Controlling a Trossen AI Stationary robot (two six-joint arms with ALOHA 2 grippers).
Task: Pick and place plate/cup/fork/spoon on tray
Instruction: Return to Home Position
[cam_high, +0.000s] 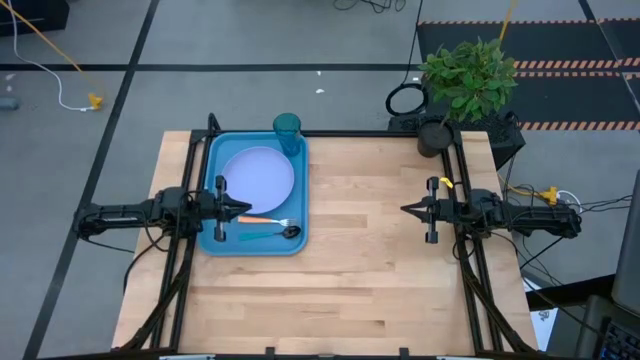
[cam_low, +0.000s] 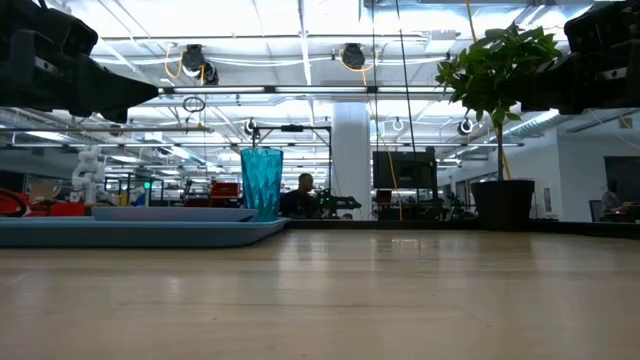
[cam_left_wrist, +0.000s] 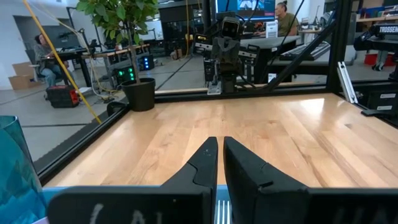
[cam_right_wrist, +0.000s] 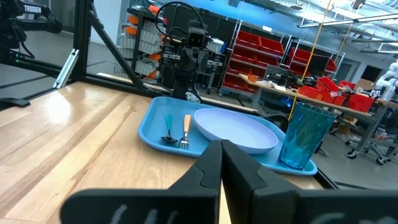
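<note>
The blue tray (cam_high: 215, 240) lies at the table's left. On it rest the pale plate (cam_high: 258, 177), the teal cup (cam_high: 287, 132) upright at its far right corner, the orange-handled fork (cam_high: 265, 220) and the blue-handled spoon (cam_high: 272, 234) near its near edge. All show in the right wrist view: tray (cam_right_wrist: 149, 127), plate (cam_right_wrist: 236, 129), cup (cam_right_wrist: 305, 134), fork (cam_right_wrist: 186, 129), spoon (cam_right_wrist: 168, 129). My left gripper (cam_high: 246, 209) is shut and empty, raised above the tray. My right gripper (cam_high: 405, 209) is shut and empty, raised over the table's right half.
A potted plant (cam_high: 465, 80) stands at the table's far right corner. The other arm shows across the table in each wrist view. Bare wood (cam_high: 360, 250) lies between the two grippers and along the near edge.
</note>
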